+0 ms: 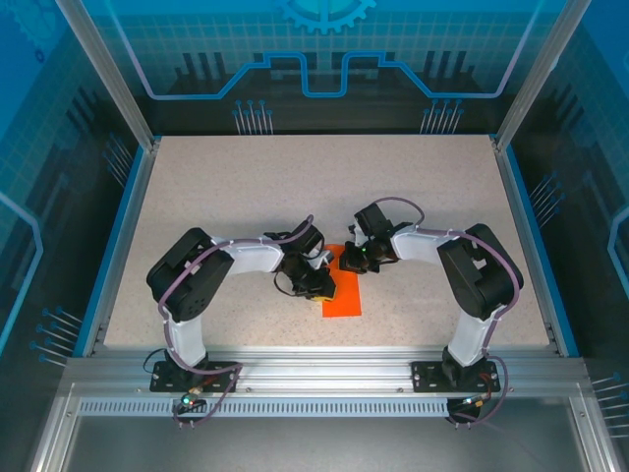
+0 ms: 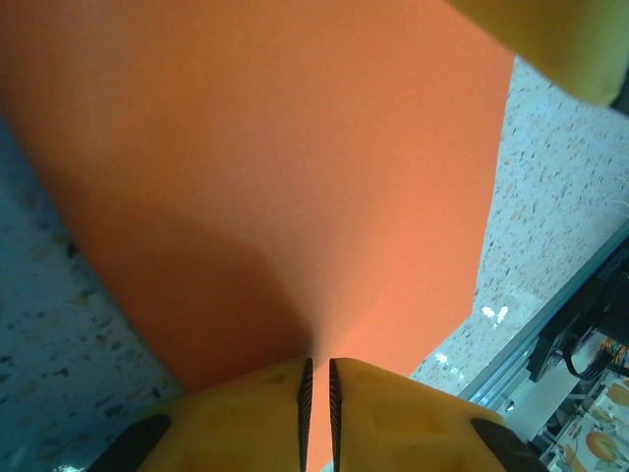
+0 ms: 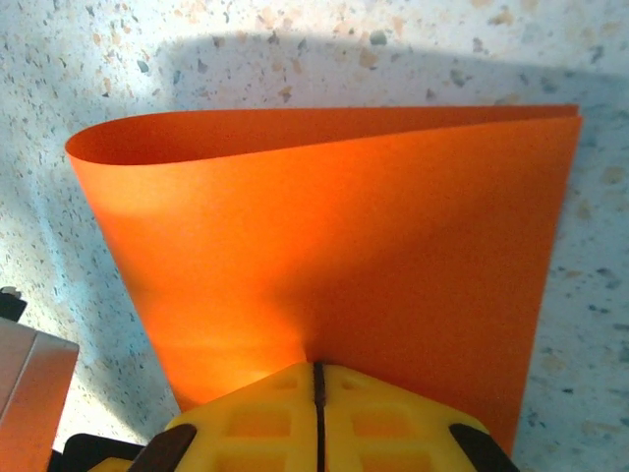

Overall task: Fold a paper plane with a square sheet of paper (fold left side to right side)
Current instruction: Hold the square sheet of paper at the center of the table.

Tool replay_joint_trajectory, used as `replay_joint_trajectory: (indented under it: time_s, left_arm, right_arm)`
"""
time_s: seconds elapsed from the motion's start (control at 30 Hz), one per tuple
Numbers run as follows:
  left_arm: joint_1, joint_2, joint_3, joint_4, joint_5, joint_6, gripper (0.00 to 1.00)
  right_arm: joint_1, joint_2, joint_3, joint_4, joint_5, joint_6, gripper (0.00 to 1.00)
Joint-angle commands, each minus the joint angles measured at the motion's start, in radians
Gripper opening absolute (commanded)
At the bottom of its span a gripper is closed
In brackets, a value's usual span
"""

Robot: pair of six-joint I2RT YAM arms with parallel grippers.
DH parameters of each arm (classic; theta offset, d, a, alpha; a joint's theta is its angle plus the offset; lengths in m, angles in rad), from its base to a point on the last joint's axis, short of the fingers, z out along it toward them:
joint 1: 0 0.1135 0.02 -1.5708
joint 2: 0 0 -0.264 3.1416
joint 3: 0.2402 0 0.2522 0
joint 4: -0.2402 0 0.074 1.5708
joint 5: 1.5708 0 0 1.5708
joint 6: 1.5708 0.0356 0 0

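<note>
No word, label, brand or number can be read anywhere. The square sheet of paper (image 1: 343, 295) is plain orange. The lone sign is a blue gear emblem (image 1: 325, 12) at twelve o'clock on the back panel (image 1: 197, 39) — a graphic, cut by the top edge, carrying no lettering.

Speckled beige table (image 1: 246, 197), blue edge trim (image 1: 118, 246). Aluminium rail (image 1: 324, 379) along near edge. Blue-tinted enclosure panels (image 1: 324, 59) around; circuit-style pattern on rear one, possibly printed.

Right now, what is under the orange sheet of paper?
Speckled table shows around the square sheet of paper, which is folded over on itself. Anything beneath it or between its layers is covered.
</note>
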Motion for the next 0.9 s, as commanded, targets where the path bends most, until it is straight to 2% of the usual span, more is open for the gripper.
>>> replay_joint_trajectory:
  time_s: [0.0, 0.33, 0.53, 0.67, 0.87]
  left_arm:
    - [-0.014, 0.012, -0.04, -0.003, -0.007, -0.045, 0.18]
    - [-0.019, -0.002, -0.07, -0.012, -0.03, -0.062, 0.17]
    - [-0.025, -0.004, -0.064, -0.023, -0.039, -0.057, 0.17]
    - [-0.028, -0.01, -0.064, -0.023, -0.045, -0.058, 0.16]
    - [-0.031, -0.015, -0.062, -0.025, -0.049, -0.059, 0.16]
  right_arm:
    - [-0.005, 0.007, 0.0, -0.047, 0.039, -0.034, 0.1]
    - [0.006, -0.187, 0.041, -0.2, 0.09, -0.127, 0.16]
    - [0.052, -0.296, -0.034, -0.265, 0.039, -0.127, 0.12]
    - [0.102, -0.297, -0.107, -0.229, 0.009, -0.076, 0.1]
    - [0.135, -0.235, -0.176, -0.163, 0.029, -0.016, 0.08]
